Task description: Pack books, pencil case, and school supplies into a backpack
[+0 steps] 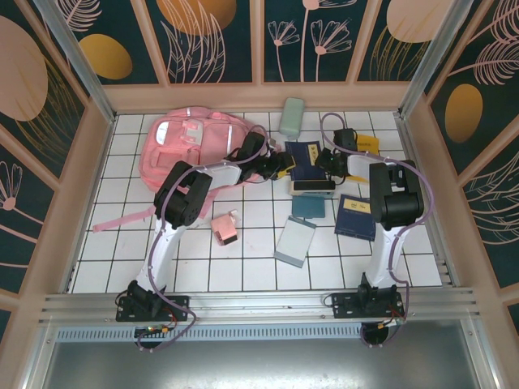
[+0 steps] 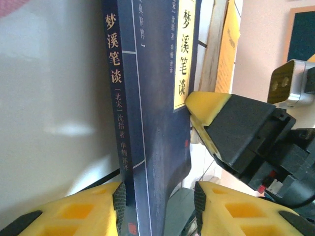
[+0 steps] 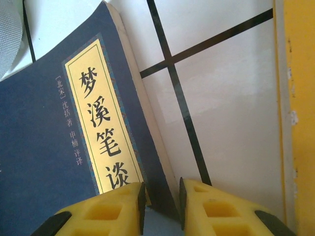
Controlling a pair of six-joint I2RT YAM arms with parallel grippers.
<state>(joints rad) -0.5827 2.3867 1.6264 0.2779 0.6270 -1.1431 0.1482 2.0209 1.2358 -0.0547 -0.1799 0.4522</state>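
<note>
- Table (image 1: 243,267): white tiles, dark grout, boxed by teal floral walls (image 1: 211,40).
- Right gripper (image 3: 161,199), jaws narrow, pinches edge of navy book (image 3: 44,162) near pink backpack (image 1: 190,146).
- Left gripper (image 2: 160,206) straddles its spine; clamped or not, cannot tell.

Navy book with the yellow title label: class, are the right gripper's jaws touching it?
Touching. The right wrist view shows an edge of the navy book wedged in the right gripper, with both jaws pressed against it.

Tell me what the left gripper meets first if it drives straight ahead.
The navy book: its edge sits between the fingers of the left gripper, so it would probably slide deeper onto it. Depth is unclear.
</note>
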